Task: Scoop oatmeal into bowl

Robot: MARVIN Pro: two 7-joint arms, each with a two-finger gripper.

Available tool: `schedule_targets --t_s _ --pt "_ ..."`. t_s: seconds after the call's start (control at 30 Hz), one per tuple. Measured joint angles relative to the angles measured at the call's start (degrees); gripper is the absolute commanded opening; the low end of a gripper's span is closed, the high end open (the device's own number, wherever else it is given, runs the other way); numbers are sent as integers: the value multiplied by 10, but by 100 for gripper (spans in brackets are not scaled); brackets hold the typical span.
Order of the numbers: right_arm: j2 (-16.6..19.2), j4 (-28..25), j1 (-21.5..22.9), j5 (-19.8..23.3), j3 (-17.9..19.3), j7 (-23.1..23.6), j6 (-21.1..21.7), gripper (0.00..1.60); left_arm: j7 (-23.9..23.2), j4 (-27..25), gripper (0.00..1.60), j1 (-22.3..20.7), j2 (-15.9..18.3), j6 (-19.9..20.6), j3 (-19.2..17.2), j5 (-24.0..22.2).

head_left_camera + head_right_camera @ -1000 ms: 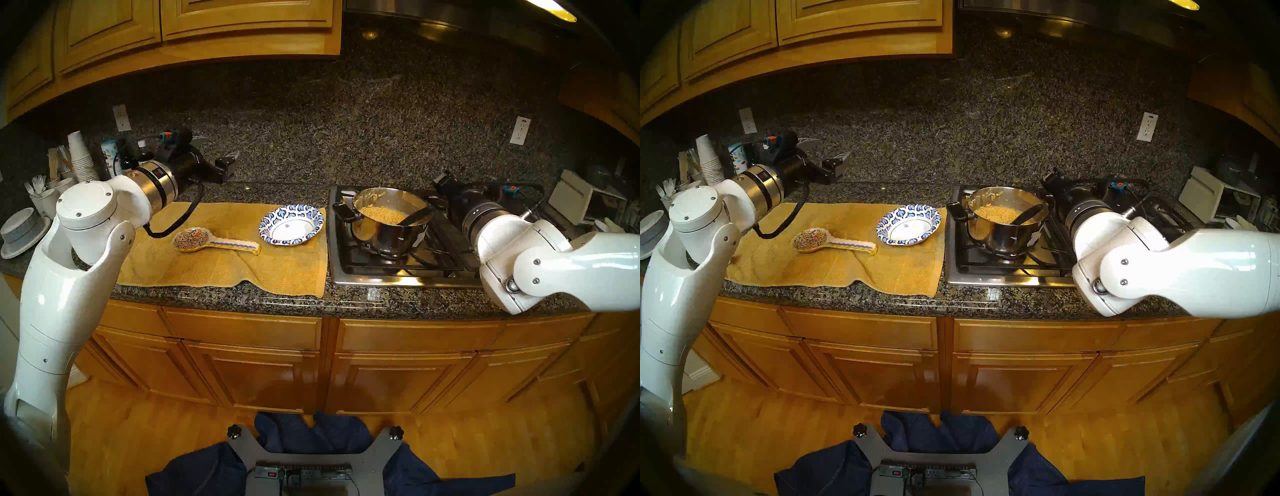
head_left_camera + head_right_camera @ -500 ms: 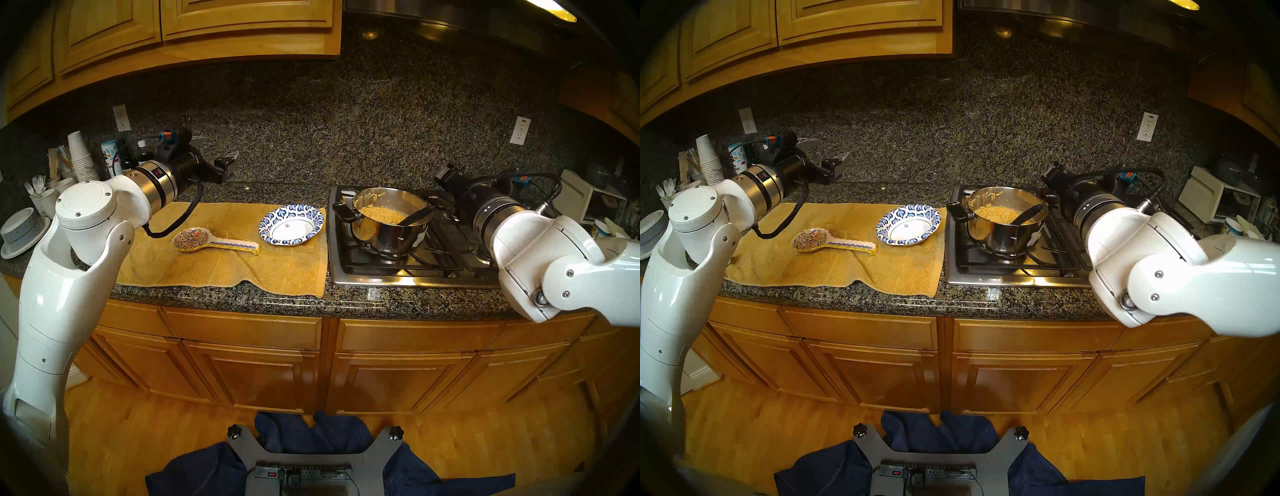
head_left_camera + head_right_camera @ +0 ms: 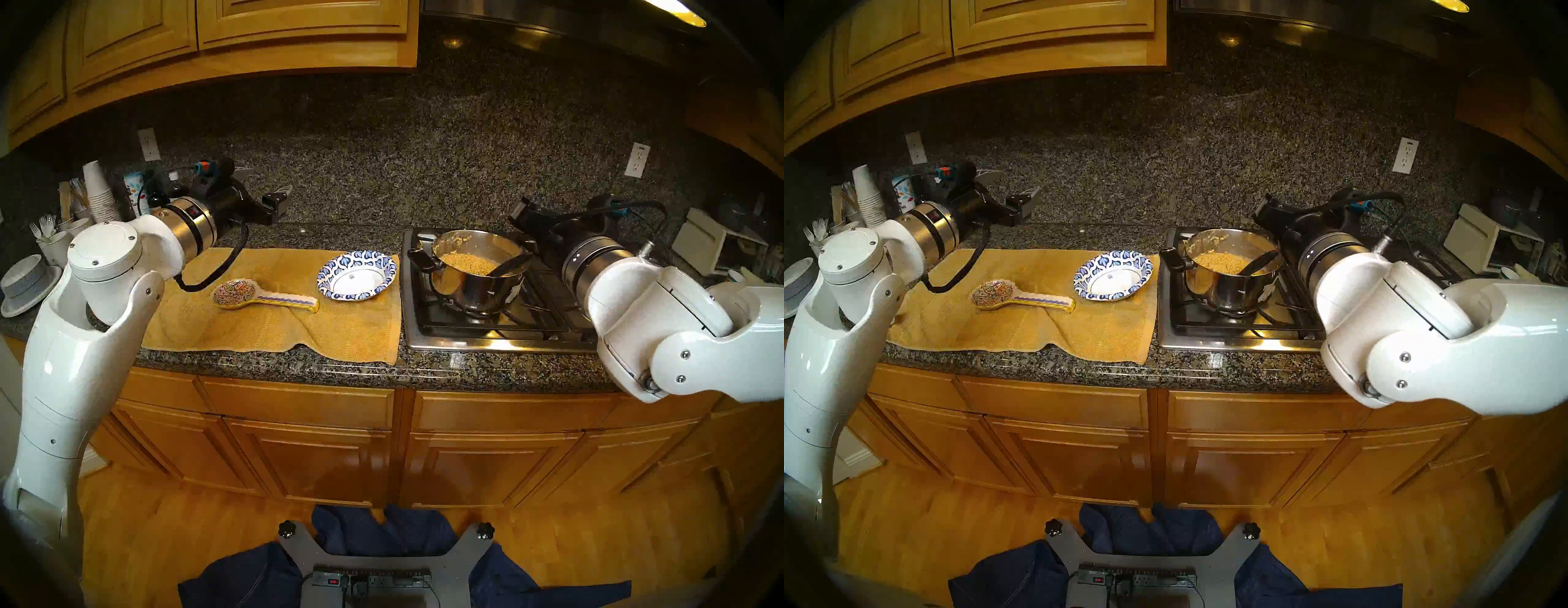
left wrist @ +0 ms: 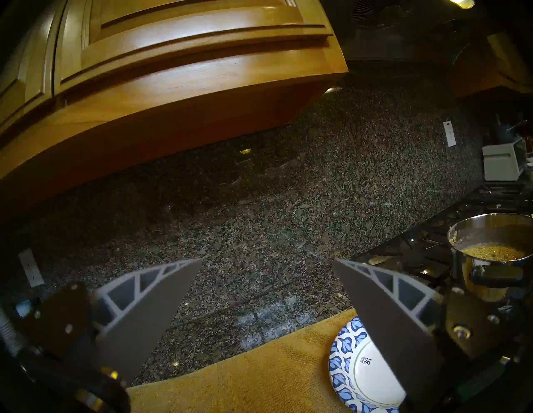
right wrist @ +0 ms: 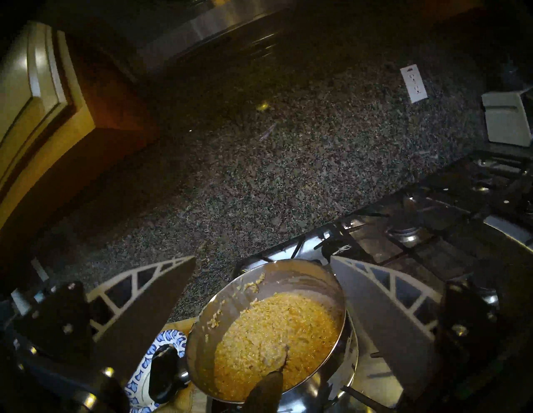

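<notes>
Kitchen worktop (image 3: 271,367) with pot of oatmeal (image 3: 466,262) and empty bowl (image 3: 357,276).
Left hand (image 4: 268,261) and right hand (image 5: 263,258) both released, holding nothing; right hovers by the pot (image 3: 479,288).

Both arms wear glossy white shells dotted with small screws. Each wrist is a silver band, then black housing. The left arm (image 3: 76,339) trails a braided black cable (image 3: 220,267).

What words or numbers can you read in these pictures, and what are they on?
None can be read for sure.
Bowl: a small flower logo with tiny print in its white centre, too small to read.
White-and-blue canister behind the paper cups: some lettering, too blurred to read.
Power strip on the robot's base: a small mark, too small to read.
</notes>
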Motion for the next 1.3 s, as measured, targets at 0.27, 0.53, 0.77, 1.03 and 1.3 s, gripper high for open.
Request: schedule_targets --t_s 0.27,0.53,0.77,1.03,1.3 --pt "-56 0 -21 -7 23 -51 -8 160 2 0 160 0 2 0 0 -2" --pt "-104 0 -24 -15 30 -50 -18 160 3 0 160 1 3 -1 0 -3" --pt "-115 0 -18 -15 15 -47 -21 160 4 0 160 1 5 -1 1 -5" --pt "-105 0 -2 -19 -25 -46 -22 160 5 -1 160 1 6 -1 1 -6" --pt "-89 0 21 -28 -56 -43 -26 160 6 -1 160 2 7 -1 1 -8"
